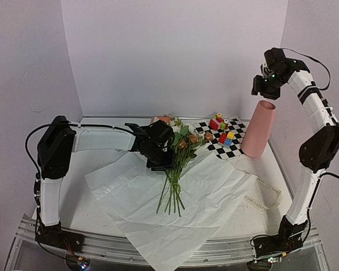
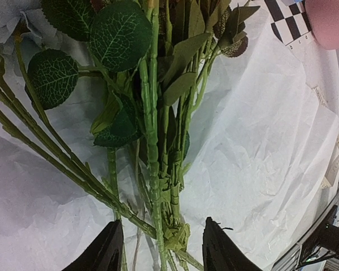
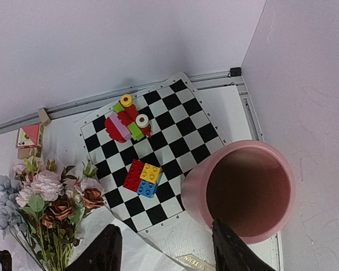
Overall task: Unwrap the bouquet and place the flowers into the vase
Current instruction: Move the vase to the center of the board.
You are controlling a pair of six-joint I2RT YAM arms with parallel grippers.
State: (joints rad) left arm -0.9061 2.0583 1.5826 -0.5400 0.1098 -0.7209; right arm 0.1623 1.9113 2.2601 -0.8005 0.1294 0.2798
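Unwrapping looks done: paper (image 1: 214, 192) is lying flat on the tabletop (image 1: 79, 195), flowers (image 1: 178, 169) on it. Left hand (image 2: 164, 248) is straddling the stems half-open, not visibly pinching. Right hand (image 3: 168, 251) is hovering over the vase (image 1: 259, 130), parted, empty. Next move needs the stems clamped and lifted.

Flowers (image 2: 121, 36) cropped at top edge; vase (image 2: 330, 22) mostly cropped; left gripper (image 2: 162, 223) possibly touching flowers.

The left arm (image 1: 99, 139) and right arm (image 1: 314, 101) are white tubular links joined by bulky black joint housings, trailing thin black cables (image 1: 326, 66). The right wrist is plain black; the fingers (image 2: 107, 251) are glossy black wedges.
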